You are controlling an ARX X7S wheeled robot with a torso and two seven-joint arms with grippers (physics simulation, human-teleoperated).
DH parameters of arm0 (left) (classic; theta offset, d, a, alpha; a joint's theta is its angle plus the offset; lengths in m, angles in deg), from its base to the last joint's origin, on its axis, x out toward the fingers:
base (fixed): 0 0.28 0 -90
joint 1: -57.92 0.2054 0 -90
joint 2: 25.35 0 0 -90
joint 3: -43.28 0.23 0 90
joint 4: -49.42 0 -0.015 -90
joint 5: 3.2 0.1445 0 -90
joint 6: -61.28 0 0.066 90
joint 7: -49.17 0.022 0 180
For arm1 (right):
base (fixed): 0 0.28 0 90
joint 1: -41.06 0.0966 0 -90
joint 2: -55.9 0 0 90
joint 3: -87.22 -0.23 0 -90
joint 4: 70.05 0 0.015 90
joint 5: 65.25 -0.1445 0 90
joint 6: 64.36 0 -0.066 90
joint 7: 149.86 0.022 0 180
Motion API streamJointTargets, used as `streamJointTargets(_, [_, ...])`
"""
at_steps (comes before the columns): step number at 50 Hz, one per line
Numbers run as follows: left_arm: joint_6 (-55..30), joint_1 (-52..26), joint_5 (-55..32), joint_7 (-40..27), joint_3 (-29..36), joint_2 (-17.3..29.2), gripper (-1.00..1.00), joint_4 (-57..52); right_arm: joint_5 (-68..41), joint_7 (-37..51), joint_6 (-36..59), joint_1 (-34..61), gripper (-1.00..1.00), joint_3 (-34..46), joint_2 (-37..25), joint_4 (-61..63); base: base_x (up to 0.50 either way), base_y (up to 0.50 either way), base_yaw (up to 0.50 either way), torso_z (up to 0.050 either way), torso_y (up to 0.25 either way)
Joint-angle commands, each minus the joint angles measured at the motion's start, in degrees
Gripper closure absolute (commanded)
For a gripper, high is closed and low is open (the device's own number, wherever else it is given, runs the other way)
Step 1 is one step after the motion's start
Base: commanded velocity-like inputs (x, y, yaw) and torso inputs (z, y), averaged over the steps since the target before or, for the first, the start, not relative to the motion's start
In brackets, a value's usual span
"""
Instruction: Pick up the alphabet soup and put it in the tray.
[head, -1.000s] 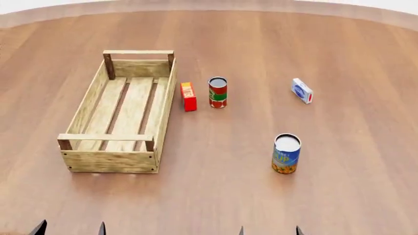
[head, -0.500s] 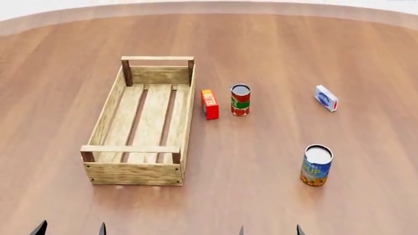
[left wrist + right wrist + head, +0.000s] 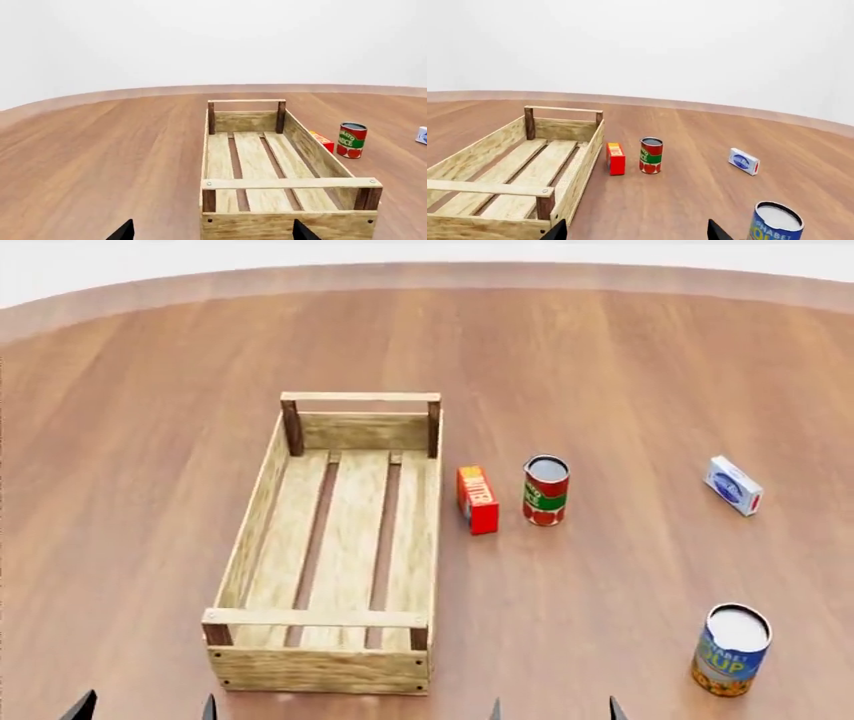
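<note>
On the bench (image 3: 641, 370), alphabet soup (image 3: 731, 650) upright at near right, well apart from tray (image 3: 334, 668). Left claw (image 3: 144, 708) and right claw (image 3: 551, 709) spread, probably; only tips showing.

View shift only: head camera has panned/moved, so the whole scene has slid right and down in the head view over the last second. The tray (image 3: 334, 570) went from upper left of frame toward centre, its near end now close to the bottom edge. Alphabet soup (image 3: 733, 650) moved from mid-frame right of the tray's near end to the bottom right corner. Red-and-green can (image 3: 545, 490), red box (image 3: 477, 499) and blue-white box (image 3: 734, 485) all shifted the same way. Layout relative to the tray is unchanged, so nothing on the table was actually displaced. More of the table's far rim (image 3: 427, 278) and the white background now show.
</note>
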Motion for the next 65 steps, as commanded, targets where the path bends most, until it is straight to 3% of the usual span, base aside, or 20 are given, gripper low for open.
streamJointTargets(1, [0.1, 0.0, -0.6, -0.7, 0.8, 0.6, -1.0, 0.0, -0.4, 0.8, -0.3, 0.0, -1.0, 0.8, -0.6, 0.1, 0.34, 0.24, 0.0, 0.0, 0.0])
streamJointTargets(29, [0.3, -0.3, -1.8, -2.0, 2.3, 1.7, -1.0, 0.3, -2.1, 1.9, -0.6, 0.3, -1.0, 2.0, -1.8, -0.2, 0.38, 0.23, 0.0, 0.0, 0.0])
streamJointTargets(56, [0.6, -0.2, -2.6, -3.2, 3.4, 2.7, -1.0, 0.1, -3.4, 2.7, -0.9, 0.3, -1.0, 2.8, -2.7, 0.2, 0.45, 0.0, 0.0, 0.0, 0.001])
streamJointTargets(65, [0.7, -0.2, -2.8, -3.5, 3.7, 3.0, -1.0, 0.0, -7.7, 8.0, 6.2, 1.8, -1.0, -2.1, -1.1, -0.4, 0.04, 0.0, 0.0, 0.0, 0.0])
